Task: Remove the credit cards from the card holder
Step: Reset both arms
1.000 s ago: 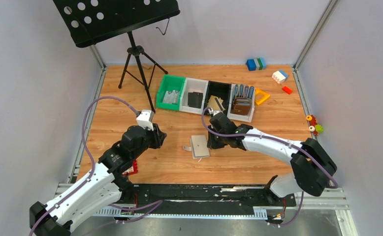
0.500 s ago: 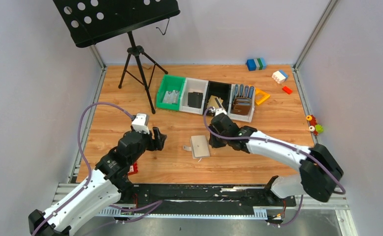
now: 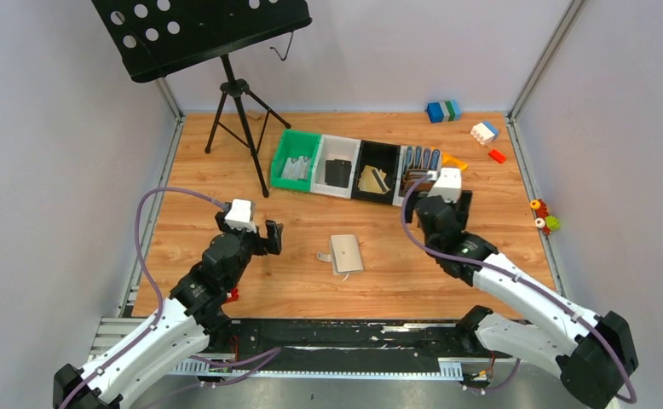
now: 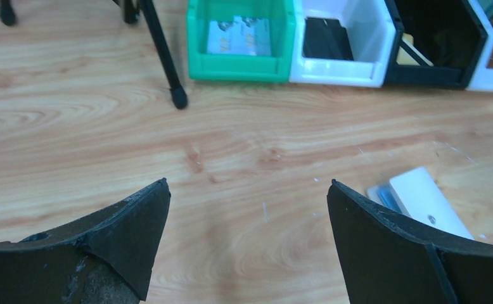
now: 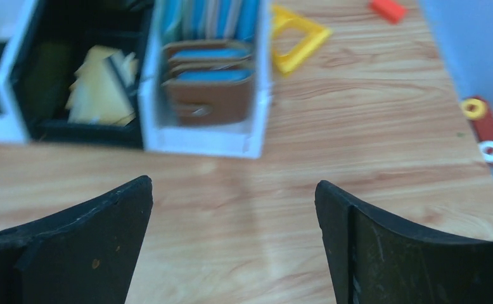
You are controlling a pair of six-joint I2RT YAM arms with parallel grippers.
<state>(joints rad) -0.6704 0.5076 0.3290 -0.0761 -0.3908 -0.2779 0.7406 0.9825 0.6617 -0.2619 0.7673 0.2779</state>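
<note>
Card holder point(image 3: 346, 253) lies folded on the table point(image 3: 498, 204) between your arms, nothing touching it. Your left gripper point(image 4: 247, 187) and right gripper point(image 5: 232, 183) are both spread wide and empty. A card may hide inside unseen, and the right arm could clip the brown wallets' bin point(image 5: 199, 142). A second ago the right gripper sat shut beside the holder; now gold credit cards point(image 5: 101, 88) lie in the black bin point(image 5: 85, 135)

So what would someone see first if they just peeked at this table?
Probably the big black music stand towering over the far left corner, and the bright green bin just right of its legs. Then the pale card holder lying closed and alone on the wooden table, roughly between the left gripper and right gripper, both wide open and empty.
</note>
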